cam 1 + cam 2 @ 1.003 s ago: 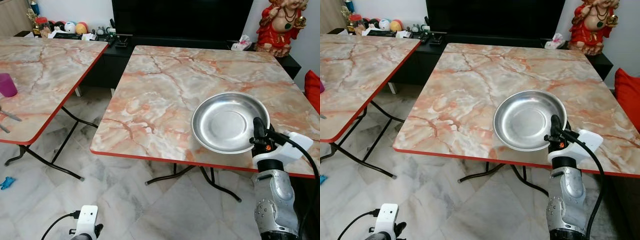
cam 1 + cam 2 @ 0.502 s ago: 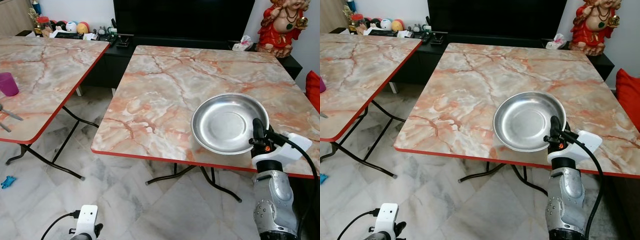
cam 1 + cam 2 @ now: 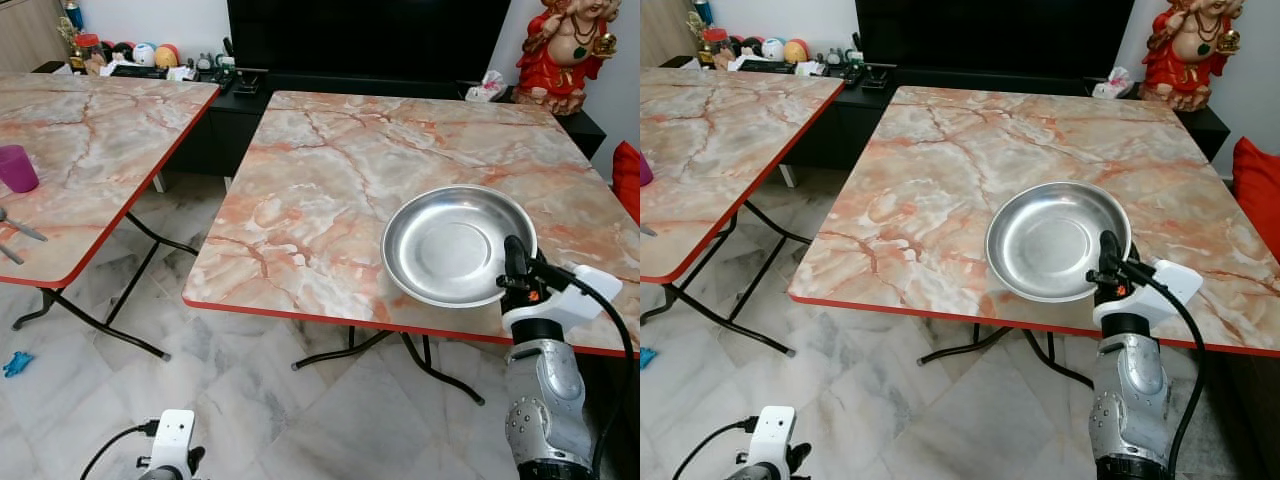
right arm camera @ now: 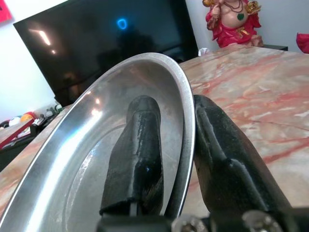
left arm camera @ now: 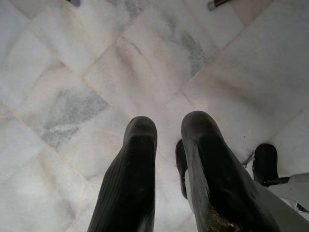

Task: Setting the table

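Black fingers of your right gripper (image 4: 181,145) are closed on the rim of the steel plate (image 3: 455,245): in the right wrist view one finger (image 4: 137,154) lies inside the dish and the other presses the outside of the rim, with the metal pinched between them. You will find the grip at about 4 o'clock on the plate's edge in the head views, where the right gripper (image 3: 517,268) rises from the silver arm below. The plate sits at the near right part of the marbled table (image 3: 330,170), its near rim close to the red front edge; whether it rests flat or is slightly lifted cannot be told.

Your left gripper (image 5: 169,140) hangs low over the white marble floor (image 5: 96,72), its two fingers a narrow gap apart and holding nothing.

At 10 o'clock from the plate stands a second marbled table (image 3: 90,140) carrying a purple cup (image 3: 16,168). At 1 o'clock, beyond the table's far corner, a red statue (image 3: 568,50) stands beside a dark television (image 3: 365,35).
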Controlling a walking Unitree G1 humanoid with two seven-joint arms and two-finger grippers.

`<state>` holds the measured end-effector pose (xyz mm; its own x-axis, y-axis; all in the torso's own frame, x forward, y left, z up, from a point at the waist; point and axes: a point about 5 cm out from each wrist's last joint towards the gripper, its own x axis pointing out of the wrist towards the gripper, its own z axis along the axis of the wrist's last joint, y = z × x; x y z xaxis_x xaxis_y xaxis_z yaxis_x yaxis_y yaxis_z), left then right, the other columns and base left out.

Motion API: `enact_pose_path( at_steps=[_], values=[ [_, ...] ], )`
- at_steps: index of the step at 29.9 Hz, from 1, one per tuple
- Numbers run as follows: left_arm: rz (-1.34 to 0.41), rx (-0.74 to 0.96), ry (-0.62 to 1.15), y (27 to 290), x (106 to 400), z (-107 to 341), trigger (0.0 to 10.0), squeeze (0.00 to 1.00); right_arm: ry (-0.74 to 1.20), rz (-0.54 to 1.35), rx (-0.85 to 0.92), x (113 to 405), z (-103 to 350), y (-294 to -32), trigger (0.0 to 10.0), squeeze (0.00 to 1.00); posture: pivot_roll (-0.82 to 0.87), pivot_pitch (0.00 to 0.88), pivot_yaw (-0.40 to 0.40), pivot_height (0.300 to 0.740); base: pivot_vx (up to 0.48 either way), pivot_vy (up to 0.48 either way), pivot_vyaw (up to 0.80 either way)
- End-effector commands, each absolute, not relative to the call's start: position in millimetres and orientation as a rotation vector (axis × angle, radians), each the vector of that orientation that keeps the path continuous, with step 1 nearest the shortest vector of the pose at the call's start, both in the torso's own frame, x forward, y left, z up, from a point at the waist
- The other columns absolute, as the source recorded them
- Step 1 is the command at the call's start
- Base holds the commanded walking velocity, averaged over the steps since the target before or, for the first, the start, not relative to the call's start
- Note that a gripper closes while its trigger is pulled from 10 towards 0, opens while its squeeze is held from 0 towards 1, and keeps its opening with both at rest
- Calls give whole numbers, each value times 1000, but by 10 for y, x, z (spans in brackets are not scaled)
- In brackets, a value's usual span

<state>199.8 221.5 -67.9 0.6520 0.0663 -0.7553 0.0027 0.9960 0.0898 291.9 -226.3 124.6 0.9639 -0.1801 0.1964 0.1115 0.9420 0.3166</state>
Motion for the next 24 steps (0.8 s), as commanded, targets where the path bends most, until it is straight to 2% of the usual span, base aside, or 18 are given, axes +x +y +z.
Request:
enact_pose_path(
  at_steps=[1, 24],
  values=[
    [42, 96, 868, 2263, 1981, -678, 10000, 0, -245, -150, 306, 2925, 1274, -2248, 10000, 0, 127, 0, 1, 740, 0, 0, 0],
    [37, 84, 864, 2215, 1990, -684, 10000, 0, -252, -148, 299, 2950, 1321, -2279, 10000, 0, 94, 0, -10, 740, 0, 0, 0]
  ],
)
